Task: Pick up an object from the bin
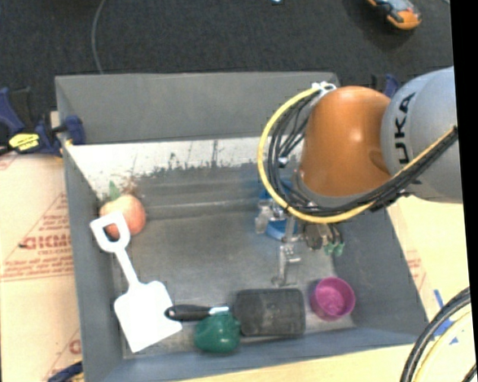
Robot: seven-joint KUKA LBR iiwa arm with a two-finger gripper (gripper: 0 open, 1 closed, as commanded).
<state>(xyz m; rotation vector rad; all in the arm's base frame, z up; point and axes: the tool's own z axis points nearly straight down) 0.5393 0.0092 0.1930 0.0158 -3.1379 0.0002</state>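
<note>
My gripper [287,266] hangs in the right half of the bin, under the arm's orange cover. Its tip is just above the upper edge of a dark grey rectangular block [269,313] that lies by the front wall. A small magenta cup [333,297] stands to the right of that block, below and right of the gripper. On the block's left lies a green rounded thing [217,333], with a short black handle [186,313] beside it.
A white toy shovel [141,311] lies along the left side, its blade near the front left corner. A peach-coloured apple [126,212] sits against the left wall behind the shovel's handle. The arm comes in over the right rim.
</note>
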